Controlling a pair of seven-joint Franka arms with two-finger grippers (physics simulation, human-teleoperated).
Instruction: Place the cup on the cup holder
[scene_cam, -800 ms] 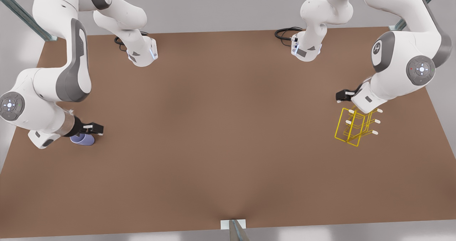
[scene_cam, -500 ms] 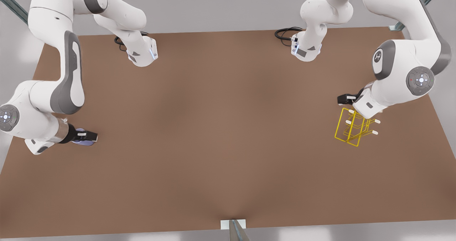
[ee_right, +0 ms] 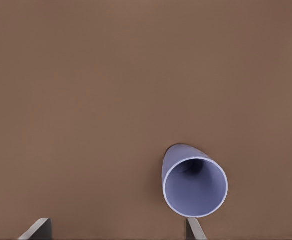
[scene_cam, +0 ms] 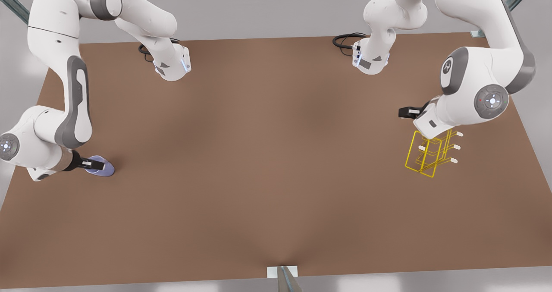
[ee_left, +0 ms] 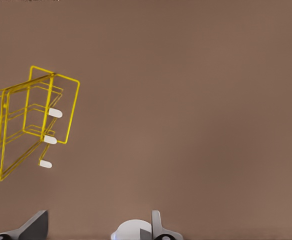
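Standing open-mouthed on matte brown bench (scene_cam: 267,162) at 9 o'clock, smooth lavender tapered cup (scene_cam: 101,168), right gripper (scene_cam: 92,165) jaws apart over it; left gripper (scene_cam: 409,112) jaws apart beside yellow wire-frame cup holder (scene_cam: 428,153), 3 o'clock.

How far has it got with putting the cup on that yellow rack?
Nothing is finished yet. The cup stands on the table, far from the cup holder. The right gripper is over the cup, fingers open. The left gripper waits beside the holder. Grasping, carrying and placing remain.

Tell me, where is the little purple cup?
The cup sits on the table at the front view's far left, under the right gripper.
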